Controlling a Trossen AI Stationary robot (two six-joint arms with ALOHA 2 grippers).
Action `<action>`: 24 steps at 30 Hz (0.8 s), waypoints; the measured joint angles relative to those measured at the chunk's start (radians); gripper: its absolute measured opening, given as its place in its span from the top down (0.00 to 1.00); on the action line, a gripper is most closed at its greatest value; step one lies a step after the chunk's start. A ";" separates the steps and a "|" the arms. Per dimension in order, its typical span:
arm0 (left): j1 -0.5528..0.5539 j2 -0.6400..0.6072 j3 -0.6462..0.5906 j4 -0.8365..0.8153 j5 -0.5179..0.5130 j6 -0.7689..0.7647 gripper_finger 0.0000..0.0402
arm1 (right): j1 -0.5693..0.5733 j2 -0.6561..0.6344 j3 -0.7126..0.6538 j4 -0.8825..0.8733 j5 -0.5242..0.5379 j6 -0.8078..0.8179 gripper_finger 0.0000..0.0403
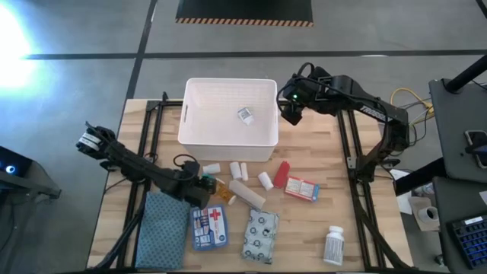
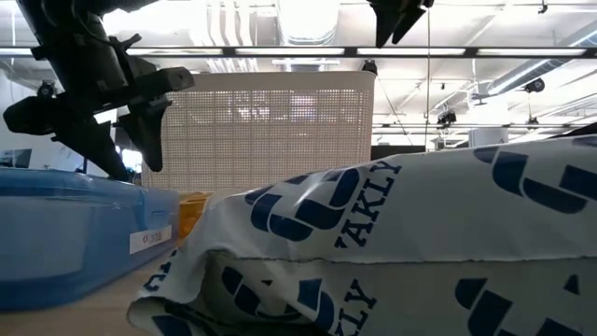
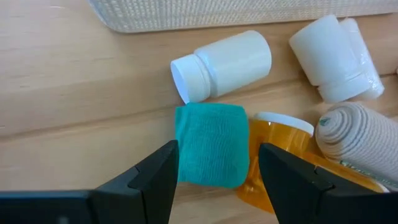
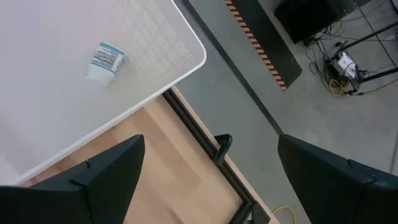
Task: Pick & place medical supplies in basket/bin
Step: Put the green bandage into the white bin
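My left gripper [image 1: 199,190] [image 3: 216,149] hovers open over the supplies near the bin's near side. Its fingers stand on either side of a teal roll [image 3: 210,144] that lies on the table against an orange vial [image 3: 280,155]. A white bottle [image 3: 224,62] and a beige bandage roll [image 3: 360,137] lie beside them. My right gripper [image 1: 291,113] [image 4: 210,143] is open and empty above the white bin's [image 1: 228,141] far right corner. One small white bottle [image 4: 106,60] lies on the bin's floor.
On the table lie white rolls [image 1: 238,170], a red tube [image 1: 282,173], a red-white box [image 1: 301,188], a first-aid pouch [image 1: 208,227], a patterned packet [image 1: 260,236], a white bottle [image 1: 333,245] and a blue-grey cloth [image 1: 163,228]. Bare wood shows right of the bin.
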 joint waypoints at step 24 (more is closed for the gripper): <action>0.022 0.106 0.066 0.022 0.007 0.104 0.50 | 0.001 0.002 0.000 0.025 -0.002 0.002 0.11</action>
